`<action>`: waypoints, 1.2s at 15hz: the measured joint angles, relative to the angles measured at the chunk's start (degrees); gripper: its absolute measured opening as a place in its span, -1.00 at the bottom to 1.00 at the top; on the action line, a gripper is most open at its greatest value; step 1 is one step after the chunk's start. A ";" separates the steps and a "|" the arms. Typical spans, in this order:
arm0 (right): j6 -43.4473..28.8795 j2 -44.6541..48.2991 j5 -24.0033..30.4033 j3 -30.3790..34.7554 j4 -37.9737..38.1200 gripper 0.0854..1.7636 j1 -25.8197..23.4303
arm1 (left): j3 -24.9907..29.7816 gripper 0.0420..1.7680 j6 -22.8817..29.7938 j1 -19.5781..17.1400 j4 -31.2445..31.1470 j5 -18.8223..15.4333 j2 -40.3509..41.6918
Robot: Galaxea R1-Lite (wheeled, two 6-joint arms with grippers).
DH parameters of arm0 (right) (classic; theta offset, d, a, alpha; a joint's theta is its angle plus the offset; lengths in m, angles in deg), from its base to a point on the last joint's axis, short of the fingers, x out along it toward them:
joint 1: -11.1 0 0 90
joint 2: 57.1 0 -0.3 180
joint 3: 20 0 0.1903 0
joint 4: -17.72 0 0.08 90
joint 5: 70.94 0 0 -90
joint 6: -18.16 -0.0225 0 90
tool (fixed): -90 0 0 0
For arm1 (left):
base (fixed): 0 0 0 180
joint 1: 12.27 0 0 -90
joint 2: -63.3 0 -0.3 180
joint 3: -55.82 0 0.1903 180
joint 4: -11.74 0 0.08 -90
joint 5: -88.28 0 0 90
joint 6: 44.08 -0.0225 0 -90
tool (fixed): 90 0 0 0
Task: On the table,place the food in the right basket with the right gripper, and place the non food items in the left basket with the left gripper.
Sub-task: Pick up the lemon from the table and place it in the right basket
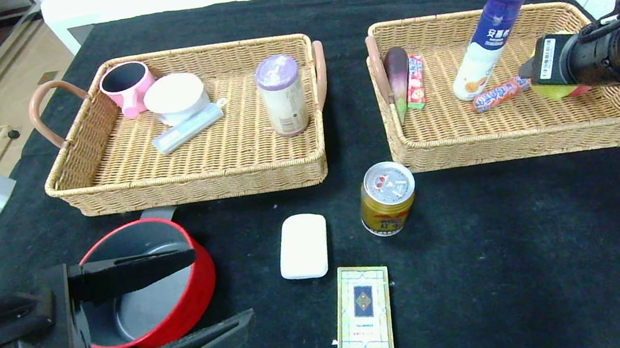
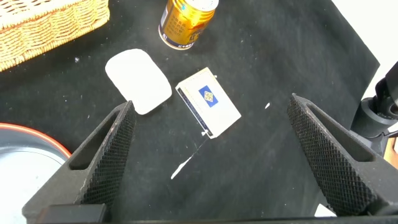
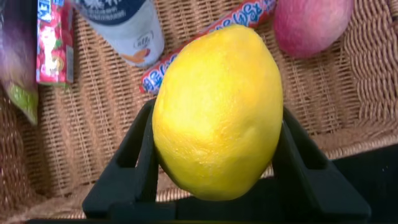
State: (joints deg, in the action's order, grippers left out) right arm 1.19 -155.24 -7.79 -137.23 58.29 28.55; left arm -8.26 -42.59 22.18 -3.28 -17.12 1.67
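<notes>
My right gripper (image 3: pixel 214 118) is shut on the yellow lemon (image 3: pixel 217 112) and holds it above the right basket (image 1: pixel 521 141), near that basket's right end. The white-and-blue bottle (image 1: pixel 489 42) leans inside the same basket. On the table (image 1: pixel 534 240), the gold can (image 1: pixel 387 198) stands just in front of the right basket. The white block (image 1: pixel 303 245) and the cream card box (image 1: pixel 363 310) lie nearer me. The red pot (image 1: pixel 204 274) sits at the front left. My left gripper (image 1: pixel 223 286) hangs open beside the pot with nothing between its fingers. The left basket (image 1: pixel 185 179) stands behind it.
The right basket also holds a purple vegetable (image 1: pixel 398 75), a red packet (image 1: pixel 414 81), a candy roll (image 1: pixel 500 94) and a pink fruit (image 3: pixel 311 25). The left basket holds a pink mug (image 1: pixel 126 87), a white tub (image 1: pixel 175 97), a pale tube (image 1: pixel 187 128) and a purple-capped canister (image 1: pixel 281 95).
</notes>
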 joint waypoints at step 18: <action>-0.55 -1.96 0.17 4.39 -6.16 0.73 -0.41 | 0.00 1.00 -0.01 0.00 0.02 0.02 0.23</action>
State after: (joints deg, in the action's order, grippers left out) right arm 0.64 -157.20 -7.62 -132.84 52.14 28.13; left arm -8.26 -42.60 22.18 -3.26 -17.09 1.90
